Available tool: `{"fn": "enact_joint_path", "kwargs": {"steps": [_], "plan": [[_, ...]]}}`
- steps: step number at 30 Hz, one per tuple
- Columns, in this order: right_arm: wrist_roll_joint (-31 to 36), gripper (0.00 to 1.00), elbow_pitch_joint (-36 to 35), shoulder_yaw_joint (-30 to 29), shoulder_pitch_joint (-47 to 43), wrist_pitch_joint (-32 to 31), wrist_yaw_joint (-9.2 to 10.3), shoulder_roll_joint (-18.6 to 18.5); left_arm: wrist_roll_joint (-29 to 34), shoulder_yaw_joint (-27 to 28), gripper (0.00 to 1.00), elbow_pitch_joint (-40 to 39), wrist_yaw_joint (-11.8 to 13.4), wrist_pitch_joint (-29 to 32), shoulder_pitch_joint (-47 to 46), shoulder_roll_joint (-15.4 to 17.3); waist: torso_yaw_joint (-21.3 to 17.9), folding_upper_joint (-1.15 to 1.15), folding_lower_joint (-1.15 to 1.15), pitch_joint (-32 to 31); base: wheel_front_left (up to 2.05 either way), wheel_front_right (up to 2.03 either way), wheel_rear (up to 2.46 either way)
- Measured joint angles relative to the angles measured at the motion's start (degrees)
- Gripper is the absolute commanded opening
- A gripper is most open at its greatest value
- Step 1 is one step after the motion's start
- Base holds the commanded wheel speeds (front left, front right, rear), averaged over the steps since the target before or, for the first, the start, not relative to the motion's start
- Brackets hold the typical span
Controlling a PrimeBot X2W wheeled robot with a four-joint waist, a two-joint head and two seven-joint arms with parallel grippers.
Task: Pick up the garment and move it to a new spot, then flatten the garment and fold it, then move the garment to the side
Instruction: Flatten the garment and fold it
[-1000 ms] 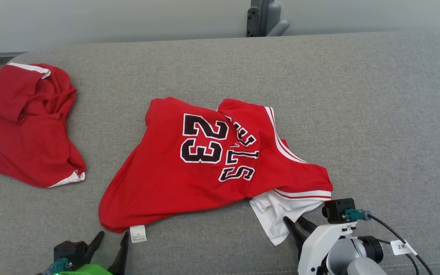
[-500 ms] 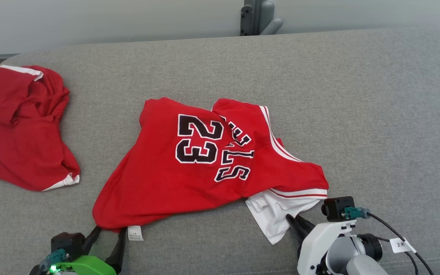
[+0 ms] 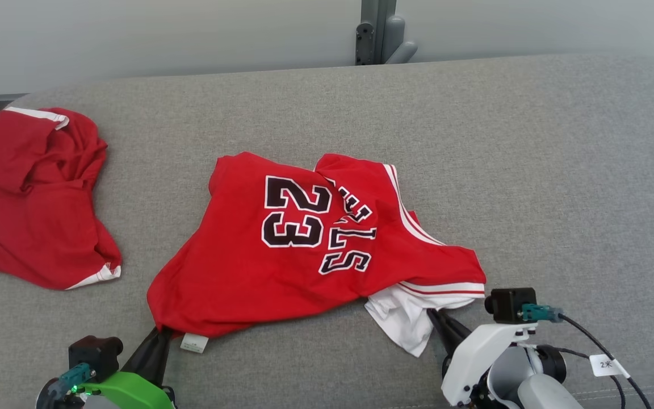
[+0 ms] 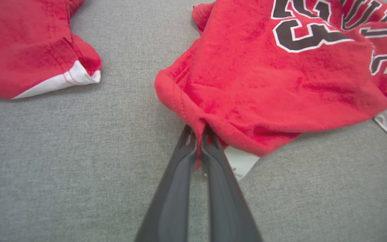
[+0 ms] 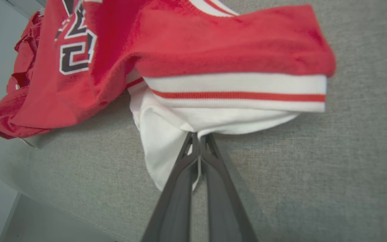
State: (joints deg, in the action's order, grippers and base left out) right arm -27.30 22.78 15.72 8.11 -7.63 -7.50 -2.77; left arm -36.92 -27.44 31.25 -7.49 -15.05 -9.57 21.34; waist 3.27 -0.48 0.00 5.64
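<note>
The garment [image 3: 304,250] is a red jersey with a black "23" and white trim, lying crumpled in the middle of the grey surface. My left gripper [image 3: 162,332] is shut on the garment's red hem corner, close to a white label [image 3: 193,343]. In the left wrist view the left gripper [image 4: 198,129] pinches that red hem [image 4: 193,116] between its dark fingers. My right gripper [image 3: 434,313] is shut on the garment's white inner layer [image 3: 403,318] below the striped trim. In the right wrist view the right gripper [image 5: 198,136] pinches the white cloth [image 5: 166,137].
A second red garment [image 3: 37,199] with white edging lies bunched at the far left of the grey cushion [image 3: 560,170]. A grey post [image 3: 378,31] stands behind the cushion's far edge. The cushion's near edge runs just beside my arms.
Both grippers moved forward to the garment's near edge and shut on it, the left on the red hem, the right on the white layer. The camera shifted slightly.
</note>
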Motion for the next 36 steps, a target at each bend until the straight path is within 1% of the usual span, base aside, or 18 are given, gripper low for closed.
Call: {"fn": "enact_joint_path", "kwargs": {"steps": [3, 5, 9, 11, 13, 14, 19, 21, 27, 30, 33, 36], "plan": [[-1.60, 0.00, -1.33, -0.92, 0.05, 0.30, 0.00, -0.02, -0.38, -0.09, 0.00, -1.11, 0.00, 0.00, 0.68, 0.67, -0.06, 0.00, 0.00, -0.41, 0.00, 0.00, 0.00], [-3.80, 0.00, -3.22, -2.18, 0.02, 0.33, 0.00, -0.02, -1.64, -0.22, 0.00, -2.52, 0.00, 0.00, 1.52, 1.35, -0.14, 0.00, 0.00, -0.94, 0.00, 0.00, 0.00], [-7.78, 0.00, -9.16, -5.13, -0.94, -1.25, 0.01, -0.01, -4.63, -0.91, 0.00, -6.61, 0.00, 0.45, 3.59, 3.46, -0.42, 0.00, 0.00, -2.37, 0.00, 0.00, 0.00], [-10.58, 0.00, -13.13, -6.56, -1.90, -2.90, 0.01, -0.07, -6.75, -1.33, 0.00, -9.91, 0.00, 1.75, 4.53, 4.92, -0.60, 0.00, 0.00, -3.26, 0.00, 0.00, 0.00], [-13.85, 0.00, -18.34, -6.76, -2.92, -5.65, 0.01, -0.08, -9.48, -1.96, 0.00, -14.13, 0.00, 3.82, 5.46, 6.34, -0.84, 0.00, 0.00, -4.19, 0.00, 0.00, 0.00], [-15.74, 0.00, -20.63, -7.37, -3.44, -6.70, 0.01, 0.05, -9.91, -2.25, 0.00, -15.90, 0.00, 5.04, 5.81, 7.31, -0.97, 0.00, 0.00, -4.63, 0.00, 0.00, 0.00], [-20.95, 0.00, -30.86, -14.51, -4.22, -10.10, 0.02, -0.19, -13.68, -2.10, 0.00, -26.63, 0.02, 10.69, 7.44, 11.92, -2.33, 0.00, 0.00, -6.00, 0.00, 0.00, 0.00], [-22.34, 0.00, -34.23, -17.34, -3.63, -11.12, 0.02, -0.13, -14.71, -1.24, 0.00, -30.63, 0.57, 12.65, 7.94, 13.81, -3.17, 0.00, 0.00, -6.17, 0.00, 0.00, 0.00], [-24.75, 0.00, -43.29, -25.76, 0.42, -15.62, 0.02, -0.16, -18.64, 1.77, 0.00, -43.29, 2.59, 18.16, 8.64, 19.05, -5.47, 0.00, 0.00, -6.24, 0.00, 0.00, 0.00], [-27.03, 0.00, -47.18, -28.85, 3.84, -18.49, 0.02, -0.15, -22.12, 3.36, 0.00, -50.12, 2.64, 20.65, 7.92, 20.50, -6.29, 0.00, 0.00, -5.84, 0.00, 0.00, 0.00], [-28.14, 0.00, -49.83, -31.44, 8.27, -21.36, 0.02, -0.16, -24.73, 5.59, 0.00, -55.84, 2.64, 23.15, 5.08, 22.77, -6.85, 0.00, 0.00, -4.67, 0.00, 0.00, 0.00], [-25.50, 0.00, -50.60, -32.39, 14.36, -24.42, 0.02, -0.92, -27.38, 7.98, 0.00, -58.50, 2.42, 25.26, -0.17, 23.91, -7.29, 0.00, 0.00, -2.70, 0.00, 0.00, 0.00]]}}
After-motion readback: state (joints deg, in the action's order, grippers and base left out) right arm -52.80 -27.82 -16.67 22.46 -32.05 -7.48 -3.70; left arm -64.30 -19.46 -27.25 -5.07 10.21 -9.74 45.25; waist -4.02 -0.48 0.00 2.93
